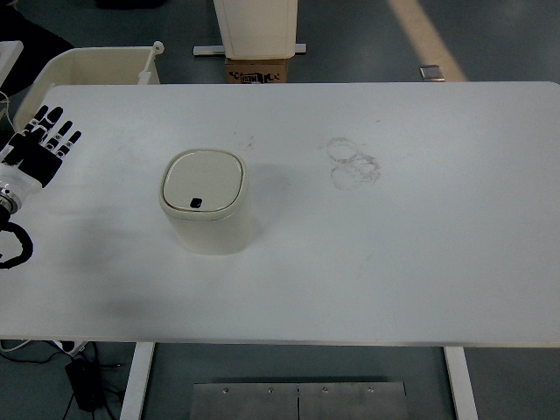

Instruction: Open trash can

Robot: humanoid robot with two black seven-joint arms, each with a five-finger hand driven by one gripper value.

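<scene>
So far we have not touched the trash can (pixel 206 213), which stands upright on the white table (pixel 420 262) with its lid (pixel 202 182) flat and closed, a small dark button at the lid's near edge. Our left hand (pixel 39 147) hovers well to the left of the can, fingers spread and holding nothing. Next, we judge, we must reach right to the can and press that button.
</scene>
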